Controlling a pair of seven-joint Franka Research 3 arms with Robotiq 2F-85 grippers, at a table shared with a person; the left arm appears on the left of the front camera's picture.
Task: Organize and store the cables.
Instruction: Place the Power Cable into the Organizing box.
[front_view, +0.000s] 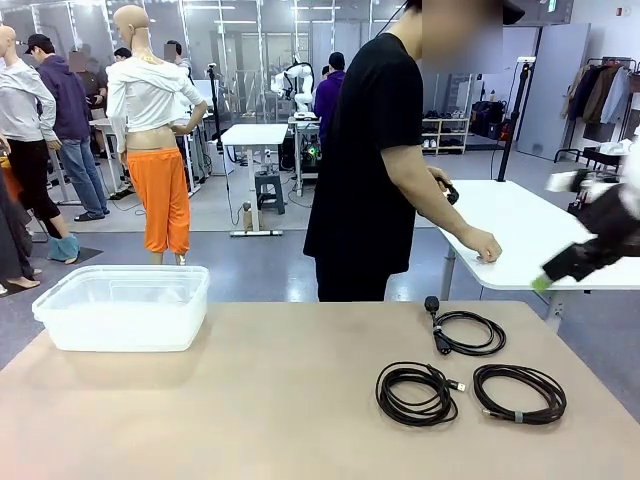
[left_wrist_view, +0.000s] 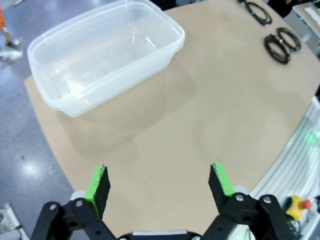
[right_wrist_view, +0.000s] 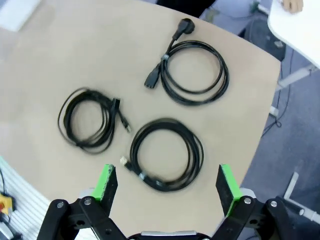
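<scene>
Three coiled black cables lie on the right half of the tan table (front_view: 250, 400). The coil with a chunky plug (front_view: 466, 331) is farthest back, and the other two coils (front_view: 416, 393) (front_view: 520, 394) lie side by side nearer me. My right gripper (front_view: 552, 272) hangs blurred above the table's right edge. From its wrist view the right gripper (right_wrist_view: 167, 182) is open, high over the nearest coil (right_wrist_view: 167, 154), with the plug coil (right_wrist_view: 195, 72) beyond and a third coil (right_wrist_view: 87, 120) to the side. My left gripper (left_wrist_view: 160, 182) is open over bare tabletop.
A clear plastic bin (front_view: 120, 325) stands empty at the table's back left, and its wall (left_wrist_view: 100, 95) lies beyond the left fingers. A person (front_view: 365, 150) stands past the far edge, a hand (front_view: 482, 246) resting on a white table (front_view: 530, 225) behind.
</scene>
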